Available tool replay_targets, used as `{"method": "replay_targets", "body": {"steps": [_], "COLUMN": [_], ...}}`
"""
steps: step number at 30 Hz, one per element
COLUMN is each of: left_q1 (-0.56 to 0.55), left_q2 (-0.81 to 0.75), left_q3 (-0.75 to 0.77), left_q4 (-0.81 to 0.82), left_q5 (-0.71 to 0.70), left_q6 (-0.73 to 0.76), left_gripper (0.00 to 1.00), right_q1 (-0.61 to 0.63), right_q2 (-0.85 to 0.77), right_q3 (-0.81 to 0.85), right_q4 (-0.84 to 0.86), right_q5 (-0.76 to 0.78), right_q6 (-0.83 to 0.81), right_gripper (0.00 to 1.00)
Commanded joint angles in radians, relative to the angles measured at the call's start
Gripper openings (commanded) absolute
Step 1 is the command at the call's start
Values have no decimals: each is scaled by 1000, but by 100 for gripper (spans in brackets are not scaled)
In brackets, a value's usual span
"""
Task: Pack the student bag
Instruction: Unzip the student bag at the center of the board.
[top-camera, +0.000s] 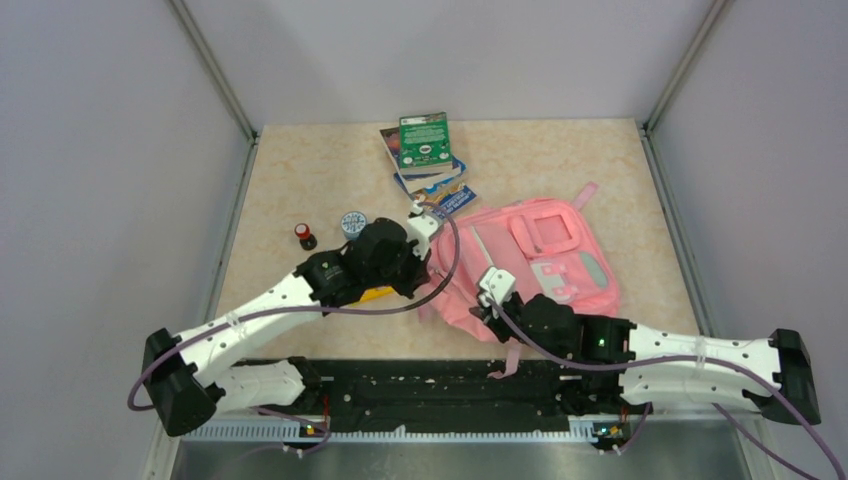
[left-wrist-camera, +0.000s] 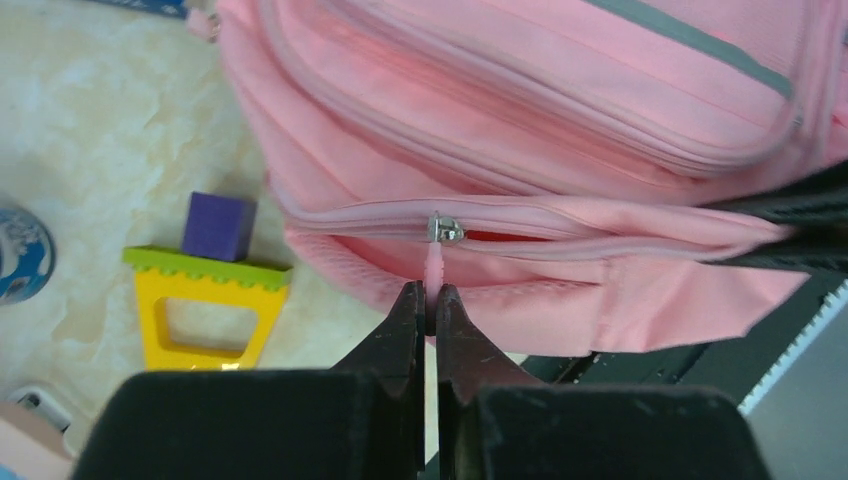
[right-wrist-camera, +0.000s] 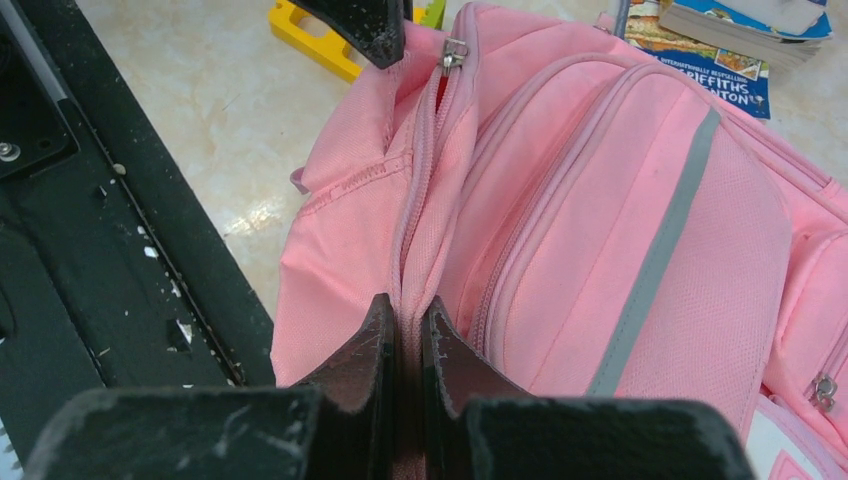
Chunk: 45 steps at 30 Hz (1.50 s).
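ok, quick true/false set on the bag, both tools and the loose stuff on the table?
1. The left tool is shut on the bag's zip pull. True.
2. The right tool hangs open, clear of the bag. False: it is shut on the bag's fabric at the zip.
3. The books are in the bag. False: they lie stacked on the table beyond it.
4. A purple block sits next to a yellow toy beside the bag. True.
5. The zip is open end to end. False: the slider sits partway, with only a short gap showing red.
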Motion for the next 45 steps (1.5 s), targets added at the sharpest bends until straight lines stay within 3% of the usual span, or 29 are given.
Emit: {"method": "replay_targets", "body": {"steps": [1,5,11,16,20,22,24,28,35,45], "left_q1": [131,242,313,318,316,317,315,316,315,313], "left_q2": [47,91,191,204,160,145,135,130,128,120], "left_q3": [83,93,147,143,85,65,55,53,48,46], "left_q4": [-46,-50,-62,-26,44,61,65,65,62,62], "left_q5": [-81,-69,-103,179,380,421,440,451,459,465], "left_q6": [-28,-61,-56,23,59,62,64,65,62,60], "left_gripper": [0,0,0,0,0,0,0,0,0,0], "right_q1": [8,7,7,8,7,8,8,8,8,9], "right_q2": [-9,-12,-12,-12,-16,-13,-1,77,333,429], "right_q3": [69,78,81,79,67,62,59,60,149,171], "right_q4": [48,29,24,27,55,83,118,200,246,344], "right_q5": [2,-10,-74,-33,42,72,86,160,265,343], "right_q6": [-11,-8,-10,11,62,86,100,138,266,273], "right_gripper": [0,0,0,1,64,79,85,84,69,58]}}
